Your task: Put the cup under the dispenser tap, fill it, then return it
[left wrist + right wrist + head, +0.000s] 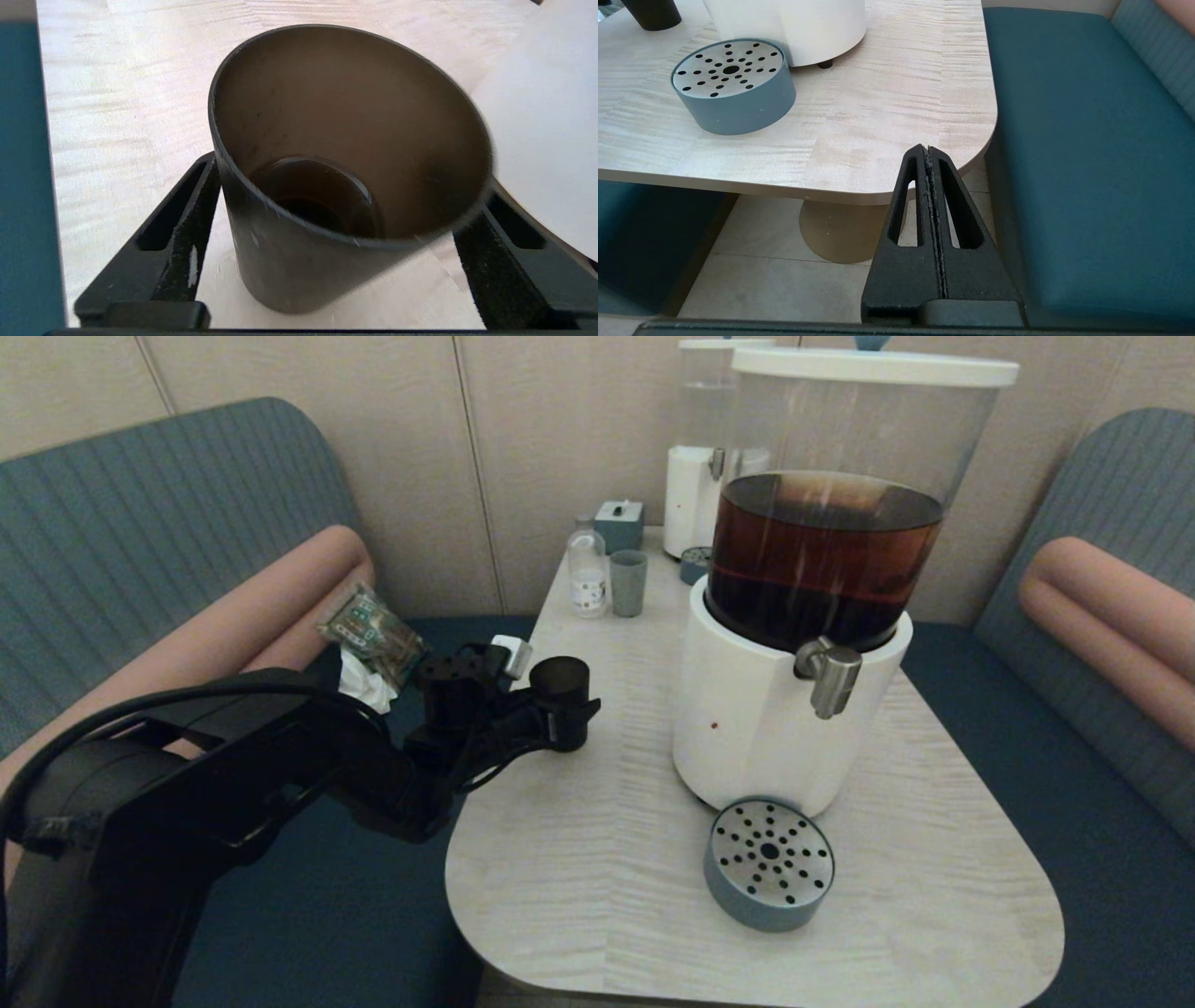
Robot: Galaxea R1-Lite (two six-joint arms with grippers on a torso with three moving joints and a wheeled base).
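Note:
The cup, a dark smoky tumbler, stands upright on the table's left side, well to the left of the dispenser tap. My left gripper reaches in from the left, open, with one finger on each side of the cup. In the left wrist view the cup fills the space between the spread fingers, and its bottom looks dark. Its base also shows in the right wrist view as a dark cup. My right gripper hangs shut and empty off the table's near right corner.
The big dispenser holds brown liquid, with a round blue drip tray on the table in front of it. At the back stand a small bottle, a grey-green cup, a blue box and a second dispenser. Blue benches flank the table.

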